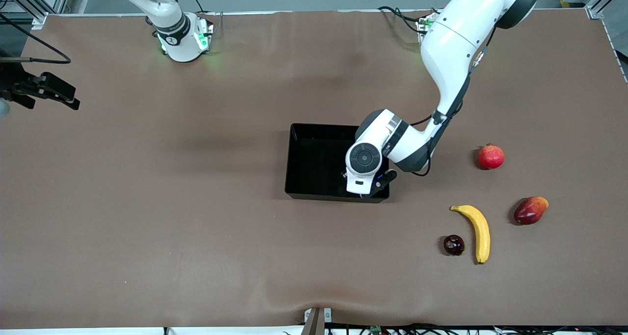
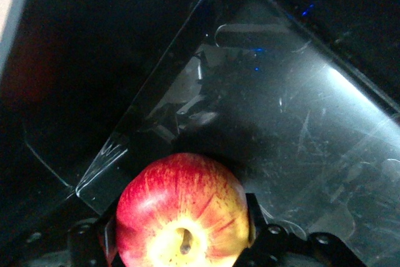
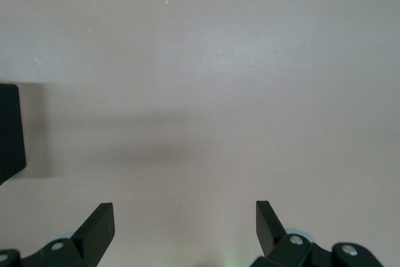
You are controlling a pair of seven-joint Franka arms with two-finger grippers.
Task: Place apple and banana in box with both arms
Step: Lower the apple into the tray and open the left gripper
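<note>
My left gripper (image 1: 367, 184) is down in the black box (image 1: 314, 163), at the corner nearest the front camera toward the left arm's end. In the left wrist view the gripper (image 2: 181, 226) is shut on the red-and-yellow apple (image 2: 181, 201), stem dimple up, just over the glossy box floor (image 2: 281, 123). In the front view the wrist hides the apple. The yellow banana (image 1: 478, 231) lies on the table, nearer the front camera than the box, toward the left arm's end. My right gripper (image 1: 68, 99) waits, open and empty (image 3: 184, 217), over bare table at the right arm's end.
A red pomegranate (image 1: 490, 156), a red-orange mango-like fruit (image 1: 531, 210) and a small dark round fruit (image 1: 454, 244) lie around the banana. The dark fruit is close beside the banana. The brown table (image 1: 171, 227) spreads wide around the box.
</note>
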